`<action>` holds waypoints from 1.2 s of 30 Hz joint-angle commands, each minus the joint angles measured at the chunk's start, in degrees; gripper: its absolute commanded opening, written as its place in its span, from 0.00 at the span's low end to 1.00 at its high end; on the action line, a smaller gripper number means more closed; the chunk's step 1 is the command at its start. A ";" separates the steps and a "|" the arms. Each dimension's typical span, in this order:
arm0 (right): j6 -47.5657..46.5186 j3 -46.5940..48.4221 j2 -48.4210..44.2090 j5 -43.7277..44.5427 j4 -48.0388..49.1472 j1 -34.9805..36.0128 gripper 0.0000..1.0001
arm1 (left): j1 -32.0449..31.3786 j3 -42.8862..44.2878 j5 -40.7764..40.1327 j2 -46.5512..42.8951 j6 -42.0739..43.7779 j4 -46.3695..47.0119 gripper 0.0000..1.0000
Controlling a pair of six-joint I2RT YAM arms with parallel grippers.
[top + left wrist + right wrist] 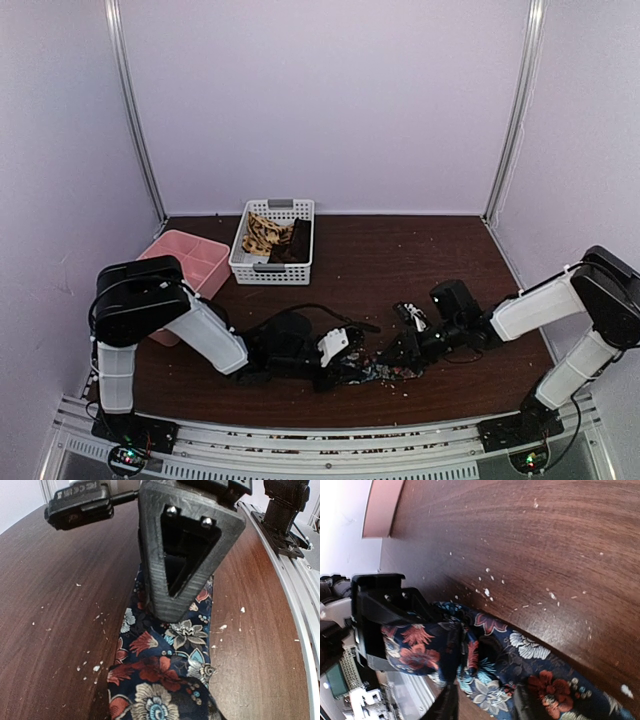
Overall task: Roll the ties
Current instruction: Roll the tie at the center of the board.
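Your left gripper (343, 370) is pinching the flowery tie (165, 675); your right gripper (400, 353) is sitting beside it, and I cannot tell its grip.

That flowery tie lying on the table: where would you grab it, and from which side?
Grip the floral tie on its flat stretch toward the right arm, coming straight down from above and pinching across its narrow width. It lies flat on the table, so its two long edges are the easiest place to pinch. Its other end is already bunched at the left gripper.

Floral tie (161, 676) cut off below
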 commanded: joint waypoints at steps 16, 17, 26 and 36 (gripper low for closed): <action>5.20 7.51 6.09 -5.17 4.38 6.41 0.50 | 0.37 0.19 0.97 2.75 -0.11 -7.38 0.34; 5.70 7.03 6.54 -5.60 5.38 6.49 0.50 | 0.37 0.15 0.88 2.69 -0.07 -7.23 0.34; 7.74 3.59 7.11 -6.26 11.02 6.54 0.29 | 0.37 0.06 1.04 2.82 -0.03 -6.81 0.34; 2.47 3.87 8.39 -2.54 3.26 5.32 0.00 | 0.46 -0.77 0.44 1.62 0.21 -4.46 0.45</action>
